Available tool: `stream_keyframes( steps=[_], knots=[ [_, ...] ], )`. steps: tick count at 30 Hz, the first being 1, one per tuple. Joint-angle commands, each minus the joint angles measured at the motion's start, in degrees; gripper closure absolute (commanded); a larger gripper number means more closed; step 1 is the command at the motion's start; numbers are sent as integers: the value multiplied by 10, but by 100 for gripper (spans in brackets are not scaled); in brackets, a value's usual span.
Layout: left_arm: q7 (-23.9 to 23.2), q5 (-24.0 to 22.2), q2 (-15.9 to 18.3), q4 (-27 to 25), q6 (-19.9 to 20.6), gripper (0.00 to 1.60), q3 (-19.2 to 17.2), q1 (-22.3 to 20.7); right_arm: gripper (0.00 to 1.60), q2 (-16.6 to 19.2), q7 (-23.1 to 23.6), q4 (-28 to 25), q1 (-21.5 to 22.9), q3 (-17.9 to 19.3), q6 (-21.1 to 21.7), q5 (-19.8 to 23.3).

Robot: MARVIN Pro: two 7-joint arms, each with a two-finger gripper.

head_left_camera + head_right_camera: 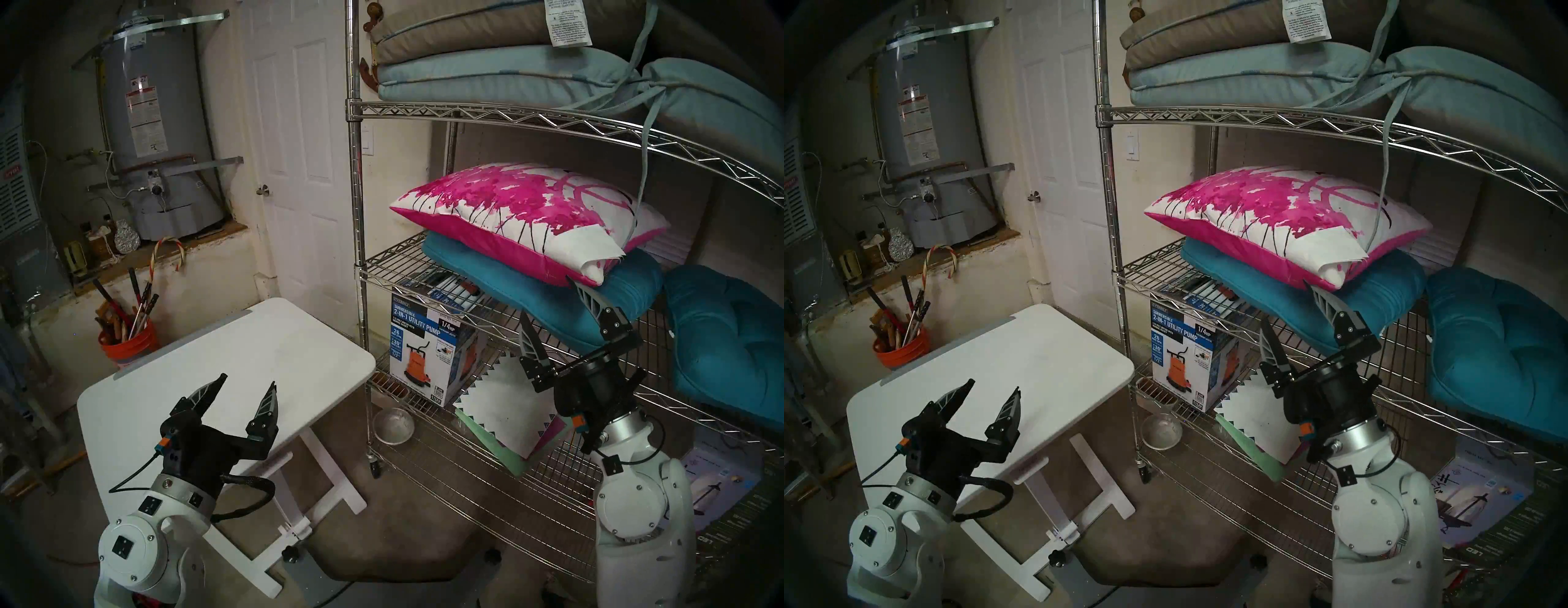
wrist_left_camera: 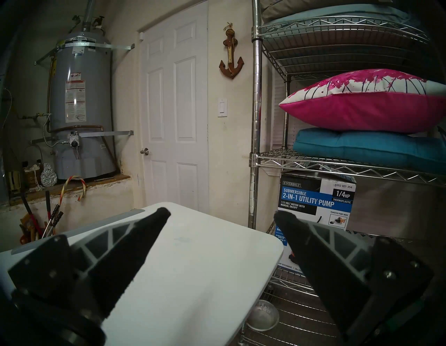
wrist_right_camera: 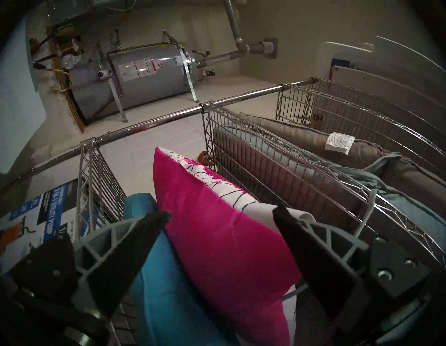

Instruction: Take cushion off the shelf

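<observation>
Plump square cushion [image 1: 526,216], white front splashed magenta with thin dark lines, solid magenta underside, lying on a teal seat cushion [image 1: 547,297] on the shelf's [image 1: 384,265] middle tier. Right pincer [image 1: 547,305] angled upward at its near corner, jaws wide, holding nothing. Left pincer [image 1: 248,382] level over the white worktop [image 1: 297,339], wide, empty.
</observation>
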Motion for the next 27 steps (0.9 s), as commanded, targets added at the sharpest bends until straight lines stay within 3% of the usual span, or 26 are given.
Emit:
stream_keyframes(
  steps=[1,5,6,12,27],
  knots=[
    [0,0,0,-11,-2,0,0,-1,0,49,-8,3,65,-1,8,9],
    [0,0,-1,-11,-2,0,0,-1,0,68,-6,10,85,-1,7,9],
    [1,0,-1,-11,-2,0,0,-1,0,63,1,24,113,0,-3,8],
    [1,0,-1,-12,-1,0,0,-1,0,80,8,8,109,16,-8,17],
    [1,0,-1,-12,-1,0,0,0,0,145,50,9,84,97,-75,42]
  ],
)
